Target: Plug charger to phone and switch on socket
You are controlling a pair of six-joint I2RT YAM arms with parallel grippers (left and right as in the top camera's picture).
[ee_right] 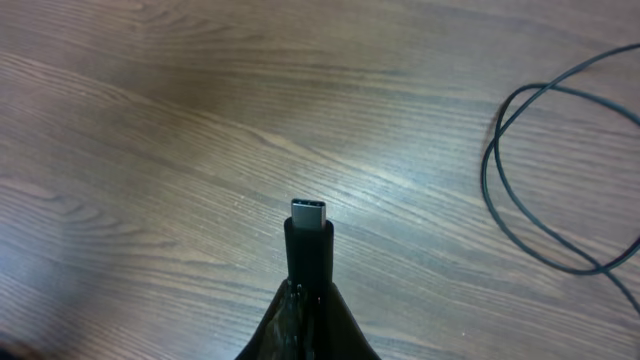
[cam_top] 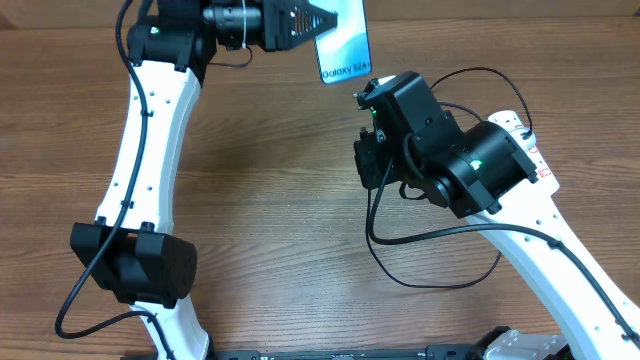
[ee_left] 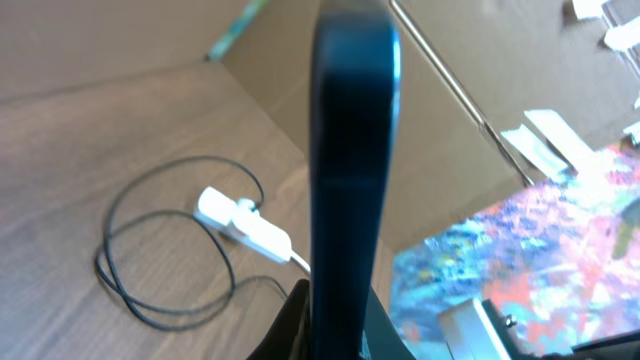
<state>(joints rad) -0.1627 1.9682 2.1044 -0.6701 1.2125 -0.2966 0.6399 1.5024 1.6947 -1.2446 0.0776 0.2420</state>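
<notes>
Tabletop (ee_right: 140,110) beneath charger tip (ee_right: 308,214), lengthwise beyond jaws.

Wood-grain table (cam_top: 280,200), plain brown wall (ee_left: 100,40) behind

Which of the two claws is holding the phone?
The left gripper, at the top of the overhead view, is shut on the phone; the right gripper pinches the charger tip instead.

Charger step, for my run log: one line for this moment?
left gripper: shut on phone | right gripper: shut on charger | plug-in: not yet
</notes>
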